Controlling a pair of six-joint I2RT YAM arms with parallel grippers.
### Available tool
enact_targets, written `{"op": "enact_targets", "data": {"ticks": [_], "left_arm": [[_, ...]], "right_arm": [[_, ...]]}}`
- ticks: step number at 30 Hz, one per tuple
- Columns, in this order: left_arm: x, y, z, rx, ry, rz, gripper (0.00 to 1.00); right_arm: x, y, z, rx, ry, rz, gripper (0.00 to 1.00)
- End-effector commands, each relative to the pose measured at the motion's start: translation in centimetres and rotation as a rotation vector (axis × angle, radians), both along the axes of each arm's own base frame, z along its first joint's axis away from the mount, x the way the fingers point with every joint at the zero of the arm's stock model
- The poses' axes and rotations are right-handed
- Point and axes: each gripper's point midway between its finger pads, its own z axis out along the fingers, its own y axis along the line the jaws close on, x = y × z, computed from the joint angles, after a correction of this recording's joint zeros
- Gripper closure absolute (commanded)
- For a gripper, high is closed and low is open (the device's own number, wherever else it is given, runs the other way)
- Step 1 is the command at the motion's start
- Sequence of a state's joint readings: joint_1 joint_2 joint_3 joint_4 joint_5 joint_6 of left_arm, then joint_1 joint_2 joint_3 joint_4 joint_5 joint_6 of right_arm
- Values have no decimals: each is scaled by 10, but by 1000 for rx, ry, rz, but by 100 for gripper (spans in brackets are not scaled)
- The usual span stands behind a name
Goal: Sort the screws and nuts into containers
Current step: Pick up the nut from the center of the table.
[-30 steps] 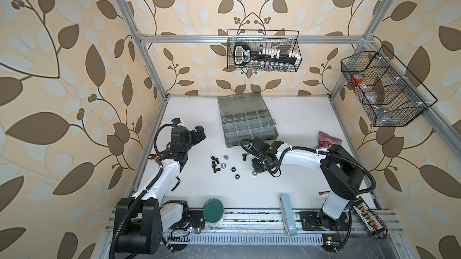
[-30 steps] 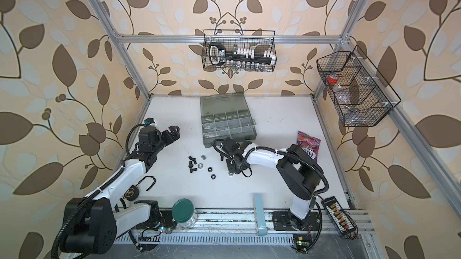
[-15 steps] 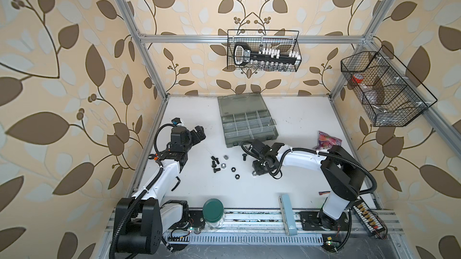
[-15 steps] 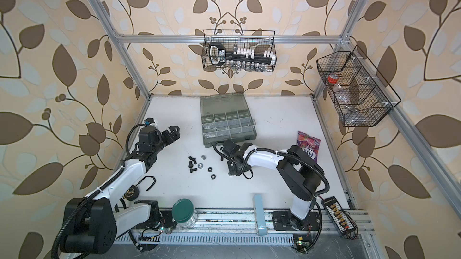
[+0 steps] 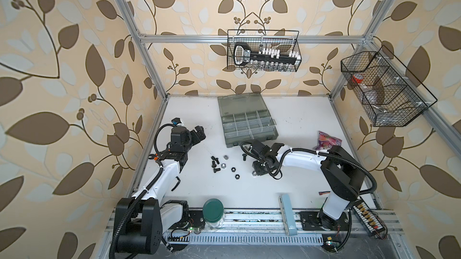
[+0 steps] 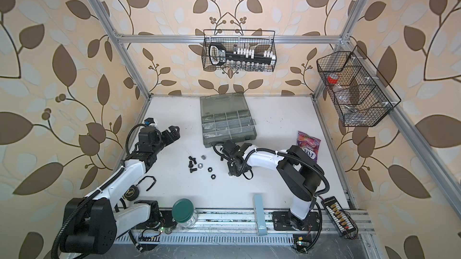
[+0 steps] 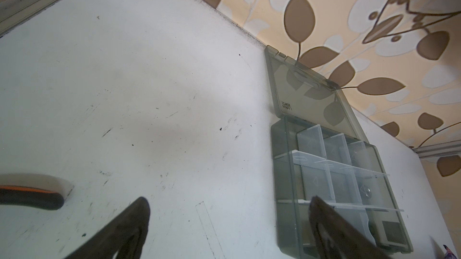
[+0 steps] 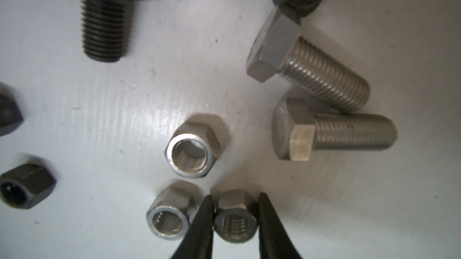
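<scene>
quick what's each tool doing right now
left tool: open, empty
right tool: closing on a silver nut

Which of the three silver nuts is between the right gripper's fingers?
The silver nut the right gripper is closing on, a black tip at each side. The neighbouring nut and the farther nut lie free.
</scene>
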State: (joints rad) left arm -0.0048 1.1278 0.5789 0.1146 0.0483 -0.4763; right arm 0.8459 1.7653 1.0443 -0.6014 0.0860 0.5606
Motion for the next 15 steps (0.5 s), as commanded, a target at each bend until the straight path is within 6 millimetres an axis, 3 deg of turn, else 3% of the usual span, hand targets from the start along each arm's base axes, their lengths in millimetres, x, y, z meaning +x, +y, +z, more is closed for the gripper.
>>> {"op": "enact_targets", "data": {"ticks": [1,7,15], "left_arm": [[5,6,17,5,-47,26,1],[5,7,16,10,-44,29,1],[5,7,18,10,-47,27,1]], "right_arm": [[-13,-12,-11,-74,56,10,75],[-4,-9,4,-73,17,17,81],[26,2,59,-27,-100,13,85]]}}
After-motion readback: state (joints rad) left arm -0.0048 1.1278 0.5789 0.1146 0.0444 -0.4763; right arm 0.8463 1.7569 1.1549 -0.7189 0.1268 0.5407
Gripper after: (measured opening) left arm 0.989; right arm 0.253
